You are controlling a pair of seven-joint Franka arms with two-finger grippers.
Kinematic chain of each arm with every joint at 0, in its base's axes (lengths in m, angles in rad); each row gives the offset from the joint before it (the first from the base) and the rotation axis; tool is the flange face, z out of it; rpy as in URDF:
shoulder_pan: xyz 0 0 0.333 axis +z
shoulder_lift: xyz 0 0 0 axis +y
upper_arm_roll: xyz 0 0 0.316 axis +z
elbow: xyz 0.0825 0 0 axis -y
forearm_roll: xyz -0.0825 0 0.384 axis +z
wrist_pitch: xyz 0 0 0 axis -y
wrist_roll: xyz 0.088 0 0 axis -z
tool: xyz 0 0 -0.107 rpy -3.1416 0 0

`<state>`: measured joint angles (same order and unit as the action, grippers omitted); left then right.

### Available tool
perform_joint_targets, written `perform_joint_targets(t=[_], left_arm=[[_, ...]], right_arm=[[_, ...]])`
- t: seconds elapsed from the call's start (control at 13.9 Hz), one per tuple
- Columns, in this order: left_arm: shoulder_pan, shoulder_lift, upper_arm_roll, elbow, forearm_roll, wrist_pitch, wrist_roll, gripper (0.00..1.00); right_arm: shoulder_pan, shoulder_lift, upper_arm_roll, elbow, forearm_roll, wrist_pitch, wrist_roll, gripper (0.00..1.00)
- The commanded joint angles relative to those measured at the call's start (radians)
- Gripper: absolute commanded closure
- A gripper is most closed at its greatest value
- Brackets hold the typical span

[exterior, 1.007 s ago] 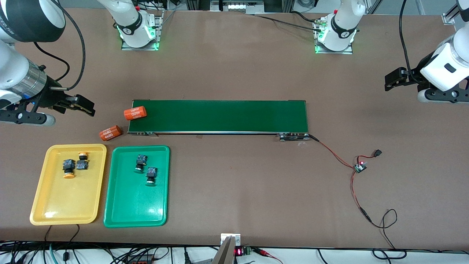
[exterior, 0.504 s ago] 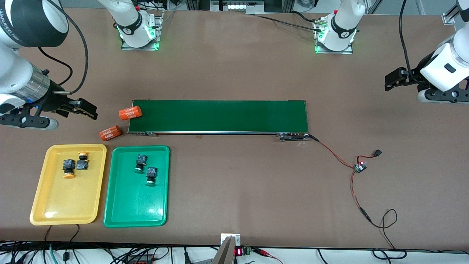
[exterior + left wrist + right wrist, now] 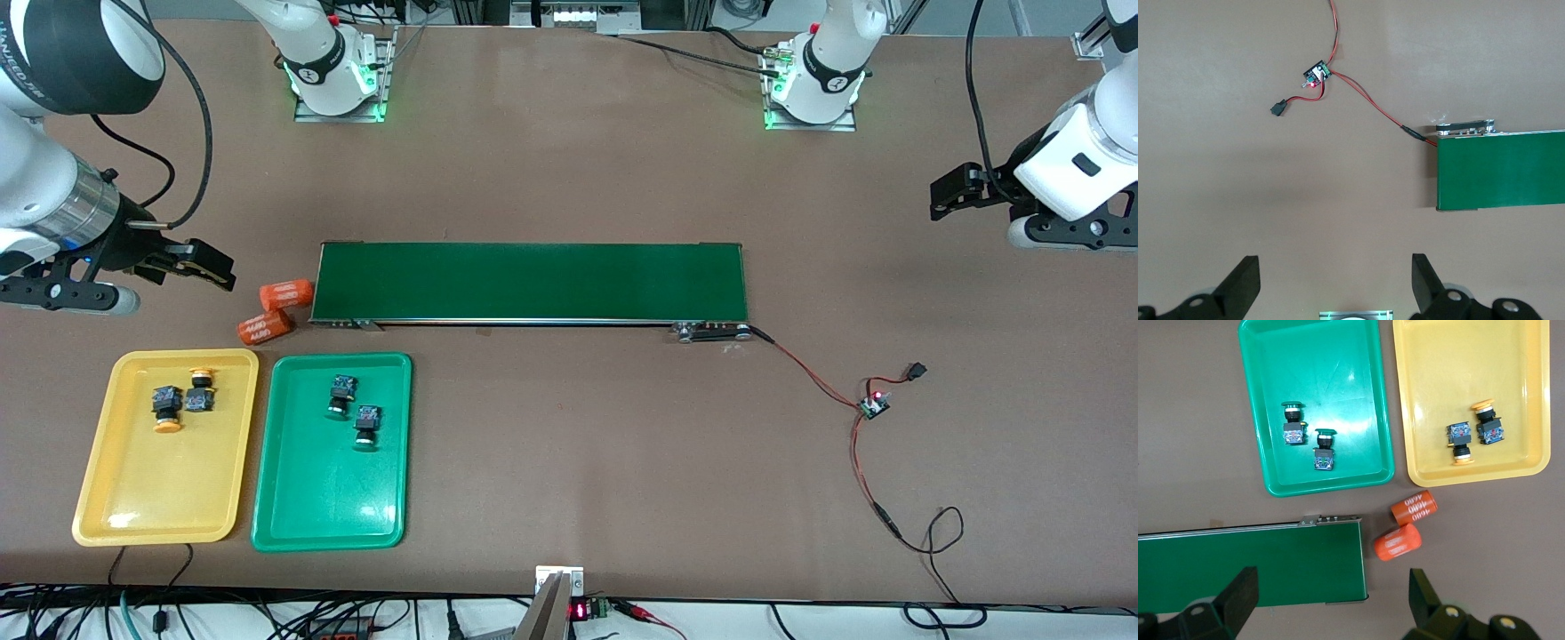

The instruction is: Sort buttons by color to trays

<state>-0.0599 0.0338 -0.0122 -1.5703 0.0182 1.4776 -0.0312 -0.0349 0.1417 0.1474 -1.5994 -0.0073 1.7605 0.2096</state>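
The buttons are all in the trays: two yellow-capped buttons [image 3: 182, 400] lie just beside each other in the yellow tray [image 3: 133, 498], and two green-capped buttons [image 3: 354, 409] lie just beside each other in the green tray [image 3: 302, 507], both pairs in the half of their tray farther from the front camera; the trays sit side by side at the right arm's end of the table, the yellow one closer to that end; the right gripper [image 3: 209, 265] hangs with its jaws spread wide and empty over bare table, near the end of the dark-green conveyor belt [image 3: 533, 283]; two orange cylinders [image 3: 276, 311] lie touching each other on the table between those jaws and the trays, just beside the belt's end; the left gripper [image 3: 947, 191] hangs over bare table at the left arm's end, jaws wide and holding nothing, well apart from trays and buttons; a small circuit board [image 3: 873, 407] with red wires lies nearer the front camera than the belt's other end.
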Motion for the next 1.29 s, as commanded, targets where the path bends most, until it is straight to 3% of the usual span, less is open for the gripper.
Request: perform_joint_targets(t=[0.0, 1.22], left_arm=[[0.003, 0.014, 0.0, 0.022, 0.02, -0.007, 0.014, 0.0], [0.003, 0.014, 0.003, 0.022, 0.02, -0.011, 0.017, 0.0]], right_arm=[[-0.006, -0.01, 0.001, -0.004, 0.015, -0.01, -0.01, 0.0], [-0.005, -0.013, 0.001, -0.002, 0.001, -0.022, 0.04, 0.0]])
